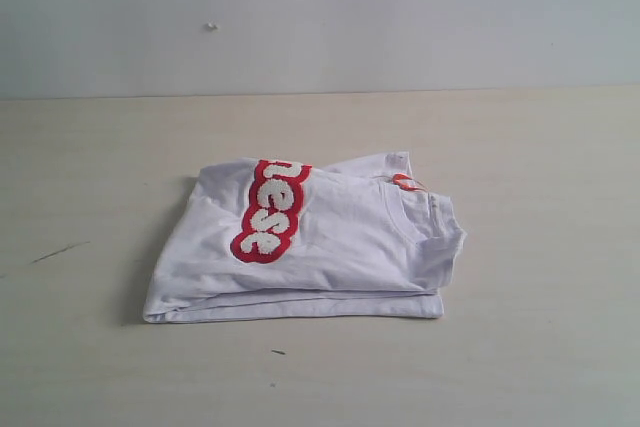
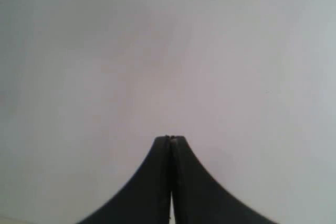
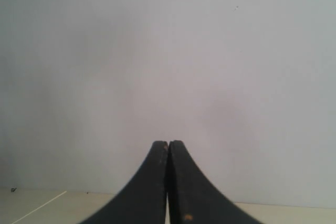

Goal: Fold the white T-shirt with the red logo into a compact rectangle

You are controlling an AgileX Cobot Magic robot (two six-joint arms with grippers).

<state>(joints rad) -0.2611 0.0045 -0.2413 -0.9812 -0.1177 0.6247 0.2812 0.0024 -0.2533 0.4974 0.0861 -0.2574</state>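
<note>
The white T-shirt (image 1: 330,242) lies folded in a rough rectangle on the pale table (image 1: 540,207), in the middle of the exterior view. Its red logo (image 1: 270,209) with fluffy white letters runs over the top layer and wraps over the far fold. The ribbed collar (image 1: 425,222) and a small orange tag (image 1: 403,182) sit at the right end. Neither arm shows in the exterior view. My left gripper (image 2: 170,138) is shut and empty, facing a blank wall. My right gripper (image 3: 168,142) is shut and empty too, facing the wall above the table's far edge.
A grey-white wall (image 1: 320,17) rises behind the table. A few small dark marks (image 1: 58,251) dot the tabletop left of and in front of the shirt.
</note>
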